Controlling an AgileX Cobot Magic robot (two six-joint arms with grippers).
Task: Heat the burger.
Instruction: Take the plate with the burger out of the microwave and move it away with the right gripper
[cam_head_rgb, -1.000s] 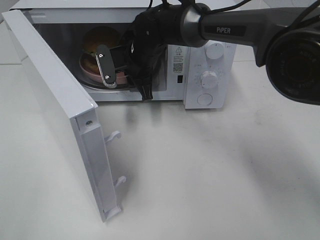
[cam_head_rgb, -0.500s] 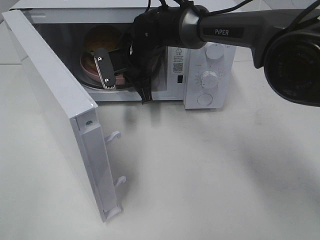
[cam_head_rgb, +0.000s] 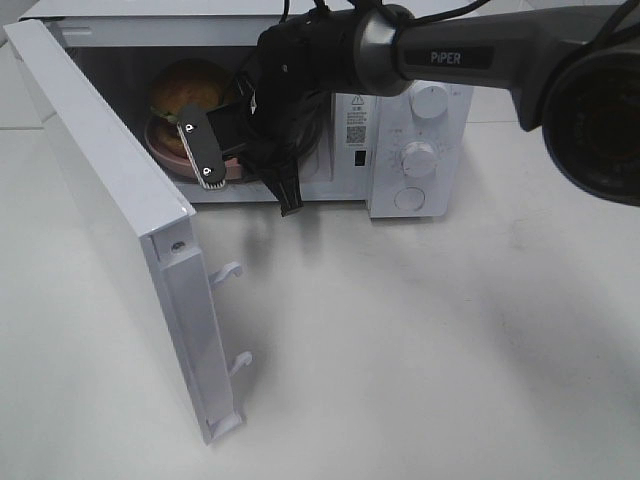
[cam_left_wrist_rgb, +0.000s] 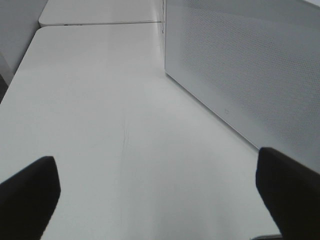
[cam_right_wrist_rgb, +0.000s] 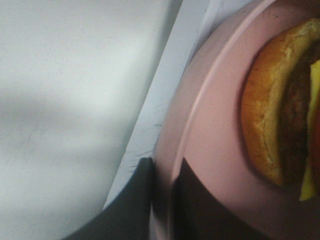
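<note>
Microwave (cam_head_rgb: 400, 120) cavity — burger (cam_head_rgb: 185, 88) beyond fingers (cam_head_rgb: 200, 150)

White tabletop (cam_head_rgb: 420, 340) filled the scene, evenly lit with soft grey shadows (no hard edges). A second white table (cam_left_wrist_rgb: 100, 11) butted against its far end, thin seam between.

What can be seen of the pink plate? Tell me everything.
The pink plate is round, matte and smooth, plastic-looking, with a raised rim. It sits roughly level inside the open microwave, toward the left of the cavity, and carries the burger, which rests on its centre. The right gripper has its jaws closed over the plate's near rim, one above and one below, as the right wrist view shows. Its underside is hidden.
</note>
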